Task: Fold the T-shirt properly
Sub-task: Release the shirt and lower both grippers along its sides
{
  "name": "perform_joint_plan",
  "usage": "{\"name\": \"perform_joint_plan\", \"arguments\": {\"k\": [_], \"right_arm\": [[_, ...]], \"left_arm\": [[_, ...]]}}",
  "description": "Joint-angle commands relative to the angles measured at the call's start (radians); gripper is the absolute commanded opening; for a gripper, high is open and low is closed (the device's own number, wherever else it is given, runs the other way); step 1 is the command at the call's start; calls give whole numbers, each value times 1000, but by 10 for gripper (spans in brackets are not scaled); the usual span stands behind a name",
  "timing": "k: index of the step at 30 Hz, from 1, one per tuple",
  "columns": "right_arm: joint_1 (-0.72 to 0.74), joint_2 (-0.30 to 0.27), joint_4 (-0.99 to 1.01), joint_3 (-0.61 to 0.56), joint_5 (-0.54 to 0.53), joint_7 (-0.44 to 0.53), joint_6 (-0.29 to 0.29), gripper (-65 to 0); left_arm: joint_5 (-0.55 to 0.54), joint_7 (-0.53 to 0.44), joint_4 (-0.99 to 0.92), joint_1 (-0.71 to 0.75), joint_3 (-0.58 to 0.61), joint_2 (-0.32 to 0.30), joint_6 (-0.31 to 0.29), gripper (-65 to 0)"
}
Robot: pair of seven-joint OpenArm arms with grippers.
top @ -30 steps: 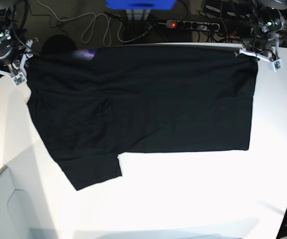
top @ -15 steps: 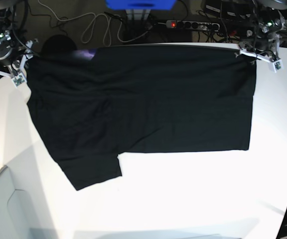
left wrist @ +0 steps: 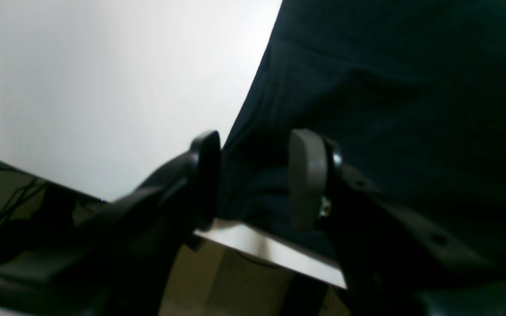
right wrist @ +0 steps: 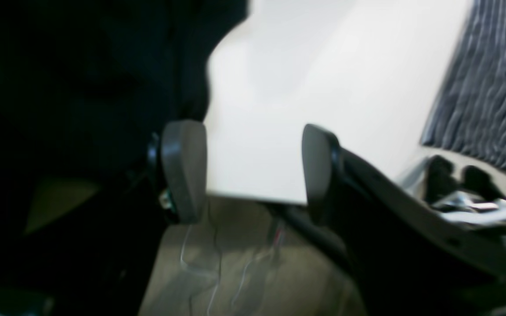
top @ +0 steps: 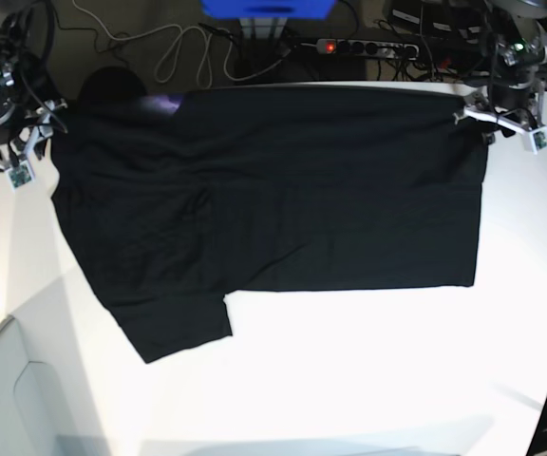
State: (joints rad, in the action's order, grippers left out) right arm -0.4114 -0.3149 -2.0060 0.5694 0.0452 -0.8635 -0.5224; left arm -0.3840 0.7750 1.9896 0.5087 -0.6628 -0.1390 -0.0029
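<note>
In the base view the near part of the white worktop (top: pixel 349 370) lies bare at the bottom of the frame. Above it the T-shirt (top: pixel 283 190) lies spread flat, plain black side up, its long axis running left to right across the middle of the frame. One sleeve juts toward the lower left, and a small purple patch shows at the top left edge, where the cloth hangs over the far rim.

Both arms sit at the far edge. The left gripper (top: pixel 511 119) is at the upper right, by the shirt's far right corner. In the left wrist view its jaws stand partly open with black cloth between and beyond them at the worktop's rim; whether the pads touch the cloth I cannot tell, but nothing is pinched.

The right gripper (top: pixel 12 157) is at the upper left, just off the shirt's left edge. In the right wrist view its jaws stand wide apart over bare worktop, holding nothing, with the cloth just to the left.

Each arm is near its own far corner. A pale, clear plastic bin is in sight at the lower left corner of the base view.
</note>
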Motion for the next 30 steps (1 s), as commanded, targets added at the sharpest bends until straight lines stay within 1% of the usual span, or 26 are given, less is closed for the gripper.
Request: {"name": "perform_joint_plan", "arguments": {"k": [1,4,5,8,11,13,14,17,19,21,24,27,30], "right_arm": [[19,-16,-17,10,0,10,-3,-317],[85,-16,-12,1,0,5,-3,-314],[113,-16,-6,-16,0,5,-3,-302],[213,-23,35,-101,0,5,-3,-265],[319,-23,118,-165,0,5,-3,-254],[403,-22,207,-205,2,5,-3,-254],[440,-22,247,-223,2,5,-2,-254],[561,-22,397,-274,2,8,-2,-254],[647,-19,518,-291,2,14,0,-254],[745,-17,666,-302,2,17,0,-254],[868,-16,882,-320,2,80,0,-254],[943,-16,1052,-340,2,180,2,-254],[988,-17,1187,-369,2,280,5,-254]], "left_arm": [[1,-19,17,-28,-7,-15,5,-402],[3,-12,12,-118,-21,-43,5,-402],[4,-12,9,-157,-25,-47,5,-402],[4,-12,-16,-262,-22,-64,5,-402],[4,-12,-36,-347,-13,-93,5,-402],[9,-12,-91,-414,22,-115,8,-402],[23,-12,-126,-443,45,-136,8,-402],[98,-12,-234,-525,142,-181,5,-402],[148,-19,-309,-585,199,-195,4,-402],[190,-21,-395,-652,246,-195,4,-402],[233,-21,-519,-744,303,-195,4,-386],[267,-22,-631,-826,355,-195,4,-358],[316,-24,-723,-898,381,-195,4,-355]]}}
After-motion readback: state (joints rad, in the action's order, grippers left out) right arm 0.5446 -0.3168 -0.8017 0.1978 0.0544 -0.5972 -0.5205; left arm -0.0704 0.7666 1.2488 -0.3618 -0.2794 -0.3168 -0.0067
